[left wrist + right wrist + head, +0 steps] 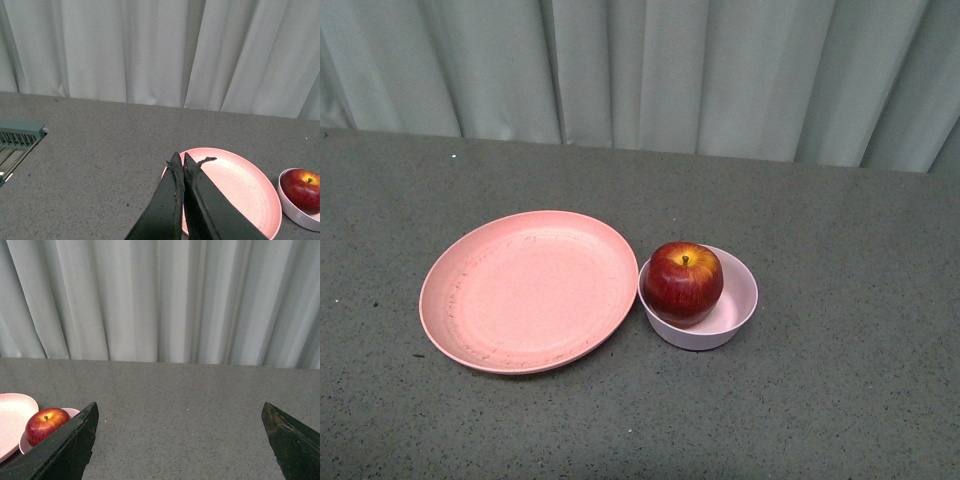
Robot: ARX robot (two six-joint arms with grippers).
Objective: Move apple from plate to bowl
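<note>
The dark-red apple (682, 282) sits upright inside the small pale pink bowl (738, 310), stem up. Just left of the bowl, touching its rim, lies the wide salmon-pink plate (525, 290), with nothing on it. Neither arm shows in the front view. In the left wrist view my left gripper (180, 161) is shut and holds nothing, its tips seen against the far left edge of the plate (240, 185), with the apple (302, 187) and bowl (295, 210) off to one side. My right gripper (180, 412) is open over bare table, away from the apple (46, 424), the bowl (24, 442) and the plate (12, 415).
A grey speckled table (820, 200) carries everything, backed by a pale curtain (650, 70). In the left wrist view a pale green slatted rack (17, 137) lies at the table's edge.
</note>
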